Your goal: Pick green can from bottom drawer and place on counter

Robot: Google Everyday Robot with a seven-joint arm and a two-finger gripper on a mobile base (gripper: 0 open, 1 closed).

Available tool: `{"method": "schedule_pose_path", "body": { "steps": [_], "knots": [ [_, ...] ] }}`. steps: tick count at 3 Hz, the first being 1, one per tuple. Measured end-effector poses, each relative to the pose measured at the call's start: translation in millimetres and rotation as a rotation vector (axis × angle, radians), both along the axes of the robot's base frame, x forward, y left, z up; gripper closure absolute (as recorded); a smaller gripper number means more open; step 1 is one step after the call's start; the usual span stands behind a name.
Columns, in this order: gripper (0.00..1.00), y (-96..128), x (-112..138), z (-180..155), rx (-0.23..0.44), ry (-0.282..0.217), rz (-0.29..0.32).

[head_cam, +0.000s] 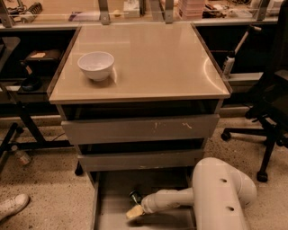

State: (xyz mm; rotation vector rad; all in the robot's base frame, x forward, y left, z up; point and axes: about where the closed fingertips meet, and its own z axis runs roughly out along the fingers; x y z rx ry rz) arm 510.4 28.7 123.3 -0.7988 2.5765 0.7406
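Note:
The bottom drawer [112, 197] is pulled open below the two upper grey drawers. The green can [135, 196] shows as a small dark can with a silver rim, lying on the drawer floor near the middle. My gripper [134, 206] reaches into the drawer from the right on a white arm [216, 193] and sits right at the can; whether it grips the can I cannot tell. The beige counter [153, 63] tops the cabinet.
A white bowl [96, 65] stands on the counter's left side. A black office chair [270, 112] is at the right. A cluttered bench [135, 9] runs along the back. A dark stand [22, 126] and a white shoe [11, 206] are at the left.

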Motion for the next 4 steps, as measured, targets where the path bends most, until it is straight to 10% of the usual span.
{"method": "schedule_pose_path", "body": {
  "steps": [4],
  "knots": [
    [0.88, 3.3, 4.8, -6.8, -0.001, 0.018, -0.024]
  ]
}}
